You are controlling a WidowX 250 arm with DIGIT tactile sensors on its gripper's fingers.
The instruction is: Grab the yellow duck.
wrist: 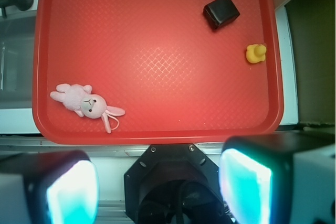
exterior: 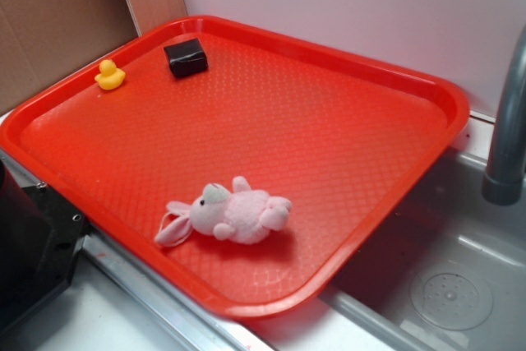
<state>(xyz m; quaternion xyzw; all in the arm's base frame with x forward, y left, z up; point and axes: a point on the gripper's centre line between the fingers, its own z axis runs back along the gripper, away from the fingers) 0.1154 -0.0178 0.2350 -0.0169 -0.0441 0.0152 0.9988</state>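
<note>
The yellow duck [exterior: 109, 75] [wrist: 255, 53] stands upright on the red tray [exterior: 386, 162] [wrist: 157, 35], near its far left rim in the exterior view and near its right rim in the wrist view. My gripper [wrist: 157, 190] is high above the near side of the tray, far from the duck. Its two glowing pads [wrist: 71, 192] are wide apart with nothing between them, so it is open. The gripper itself does not show in the exterior view.
A black block [exterior: 186, 57] [wrist: 221, 11] sits on the tray close to the duck. A pink plush bunny [exterior: 226, 213] [wrist: 86, 103] lies near the tray's front rim. A grey faucet [exterior: 508, 121] and sink [exterior: 444, 285] are at the right. The robot's black base [wrist: 173, 182] is below me.
</note>
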